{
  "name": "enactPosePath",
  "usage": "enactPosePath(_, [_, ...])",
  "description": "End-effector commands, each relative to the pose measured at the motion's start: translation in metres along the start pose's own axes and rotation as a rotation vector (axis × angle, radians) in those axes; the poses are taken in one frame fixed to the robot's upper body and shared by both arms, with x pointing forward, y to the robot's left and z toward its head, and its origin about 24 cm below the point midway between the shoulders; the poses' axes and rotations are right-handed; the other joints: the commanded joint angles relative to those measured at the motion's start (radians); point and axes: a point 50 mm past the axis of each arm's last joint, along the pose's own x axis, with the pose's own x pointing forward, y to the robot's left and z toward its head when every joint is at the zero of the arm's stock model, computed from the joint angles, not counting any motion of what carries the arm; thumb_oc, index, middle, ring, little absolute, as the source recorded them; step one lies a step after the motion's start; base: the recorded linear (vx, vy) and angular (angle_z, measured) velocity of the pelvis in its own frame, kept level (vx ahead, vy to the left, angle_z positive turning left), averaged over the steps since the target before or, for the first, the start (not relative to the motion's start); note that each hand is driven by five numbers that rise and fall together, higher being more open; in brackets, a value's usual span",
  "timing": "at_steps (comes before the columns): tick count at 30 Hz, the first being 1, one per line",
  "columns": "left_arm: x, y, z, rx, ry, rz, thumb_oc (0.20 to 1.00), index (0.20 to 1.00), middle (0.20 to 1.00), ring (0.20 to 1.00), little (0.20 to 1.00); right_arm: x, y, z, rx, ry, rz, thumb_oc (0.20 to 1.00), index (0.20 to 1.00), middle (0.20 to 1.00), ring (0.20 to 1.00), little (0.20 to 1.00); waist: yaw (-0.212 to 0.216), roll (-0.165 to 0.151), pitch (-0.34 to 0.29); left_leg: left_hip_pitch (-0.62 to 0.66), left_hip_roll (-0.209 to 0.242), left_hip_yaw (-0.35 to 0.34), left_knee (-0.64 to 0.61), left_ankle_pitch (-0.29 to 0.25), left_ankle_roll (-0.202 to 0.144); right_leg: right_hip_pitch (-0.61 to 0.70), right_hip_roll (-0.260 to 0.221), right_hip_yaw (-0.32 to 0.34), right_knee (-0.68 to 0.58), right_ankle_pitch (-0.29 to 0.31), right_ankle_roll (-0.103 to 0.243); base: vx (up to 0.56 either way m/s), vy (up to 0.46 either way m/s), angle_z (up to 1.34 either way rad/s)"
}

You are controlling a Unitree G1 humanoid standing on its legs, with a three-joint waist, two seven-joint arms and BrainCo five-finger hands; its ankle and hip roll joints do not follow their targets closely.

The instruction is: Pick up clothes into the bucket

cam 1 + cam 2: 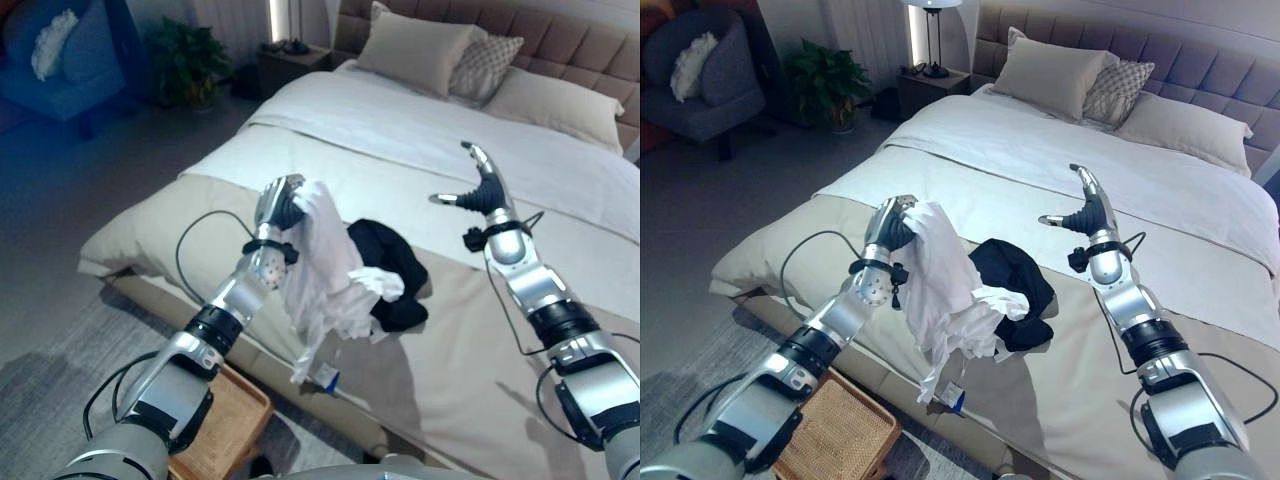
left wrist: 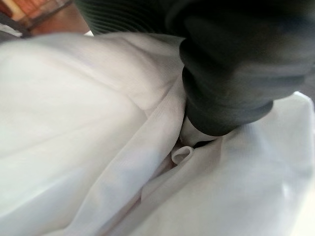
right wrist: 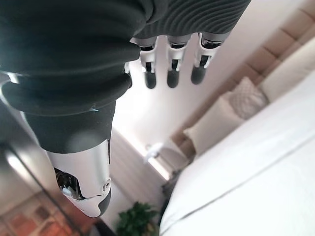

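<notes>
My left hand [image 1: 280, 203] is shut on a white garment [image 1: 325, 270], held up above the near edge of the bed [image 1: 480, 350]. The cloth hangs down from the fist and its lower end trails over the bed's edge. In the left wrist view the white garment [image 2: 88, 137] lies bunched against the hand [image 2: 231, 64]. A black garment [image 1: 390, 262] lies crumpled on the beige cover just behind the white one. My right hand [image 1: 484, 190] hovers open above the bed to the right of both, fingers straight, holding nothing. A woven basket [image 1: 222, 425] stands on the floor below my left arm.
Pillows [image 1: 418, 50] lean against the padded headboard at the far end of the bed. A nightstand [image 1: 290, 62] and a potted plant [image 1: 190, 60] stand at the back left, with a blue armchair [image 1: 60, 60] beyond. Grey carpet [image 1: 60, 350] lies left of the bed.
</notes>
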Motion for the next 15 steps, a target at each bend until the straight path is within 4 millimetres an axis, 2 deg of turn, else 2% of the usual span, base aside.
enactPosePath(1, [0.038, 0.042, 0.067, -0.097, -0.277, 0.185, 0.200, 0.200, 0.200, 0.200, 0.200, 0.004, -0.001, 0.013, 0.080, -0.066, -0.024, 1.000, 1.000, 1.000, 1.000, 1.000, 0.016, -0.021, -0.028, 0.052, -0.016, 0.007, 0.008, -0.057, -0.005, 0.019, -0.054, 0.027, 0.022, 0.053, 0.095, 0.00, 0.000, 0.00])
enactPosePath(4, [0.038, 0.056, 0.094, -0.206, -0.382, 0.219, 0.200, 0.200, 0.200, 0.200, 0.200, -0.004, 0.009, 0.002, 0.089, -0.022, 0.018, 1.000, 1.000, 1.000, 1.000, 1.000, 0.018, -0.017, -0.027, 0.054, -0.017, 0.005, 0.008, -0.057, -0.003, 0.020, -0.056, 0.027, 0.022, 0.053, 0.096, 0.00, 0.000, 0.00])
enactPosePath(5, [0.034, 0.063, 0.106, -0.291, -0.433, 0.229, 0.200, 0.200, 0.200, 0.200, 0.200, -0.008, 0.013, 0.001, 0.122, -0.025, 0.051, 1.000, 1.000, 1.000, 1.000, 1.000, 0.020, -0.016, -0.025, 0.054, -0.017, 0.004, 0.008, -0.058, -0.002, 0.020, -0.057, 0.025, 0.022, 0.053, 0.096, 0.00, 0.000, 0.00])
enactPosePath(6, [0.034, 0.063, 0.106, -0.292, -0.432, 0.228, 0.200, 0.200, 0.200, 0.200, 0.200, -0.008, 0.013, 0.001, 0.123, -0.024, 0.052, 1.000, 1.000, 1.000, 1.000, 1.000, 0.019, -0.015, -0.026, 0.054, -0.017, 0.003, 0.008, -0.058, -0.002, 0.021, -0.057, 0.025, 0.022, 0.053, 0.097, 0.00, 0.000, 0.00])
enactPosePath(7, [0.028, 0.069, 0.114, -0.363, -0.474, 0.226, 0.200, 0.200, 0.200, 0.200, 0.200, -0.014, 0.022, 0.005, 0.164, -0.049, 0.122, 1.000, 1.000, 1.000, 1.000, 1.000, 0.023, -0.015, -0.023, 0.054, -0.018, 0.001, 0.010, -0.058, -0.001, 0.022, -0.059, 0.024, 0.023, 0.053, 0.096, 0.00, 0.000, 0.00])
enactPosePath(9, [0.027, 0.068, 0.115, -0.370, -0.480, 0.218, 0.200, 0.200, 0.200, 0.200, 0.200, -0.017, 0.026, 0.006, 0.176, -0.058, 0.160, 1.000, 1.000, 1.000, 1.000, 1.000, 0.024, -0.015, -0.023, 0.054, -0.018, 0.000, 0.010, -0.058, -0.002, 0.024, -0.059, 0.023, 0.022, 0.053, 0.096, 0.00, 0.000, 0.00])
enactPosePath(12, [0.021, 0.066, 0.120, -0.426, -0.508, 0.176, 0.200, 0.200, 0.200, 0.200, 0.200, -0.026, 0.043, 0.011, 0.195, -0.090, 0.290, 1.000, 1.000, 1.000, 1.000, 1.000, 0.031, -0.014, -0.023, 0.056, -0.019, -0.004, 0.011, -0.057, -0.001, 0.028, -0.060, 0.017, 0.022, 0.050, 0.094, 0.00, 0.000, 0.01])
enactPosePath(15, [0.018, 0.066, 0.123, -0.463, -0.519, 0.160, 0.200, 0.200, 0.200, 0.200, 0.200, -0.030, 0.056, 0.013, 0.237, -0.085, 0.332, 1.000, 1.000, 1.000, 1.000, 1.000, 0.036, -0.013, -0.024, 0.057, -0.020, -0.007, 0.011, -0.057, -0.002, 0.033, -0.061, 0.012, 0.022, 0.049, 0.093, 0.00, -0.002, 0.05])
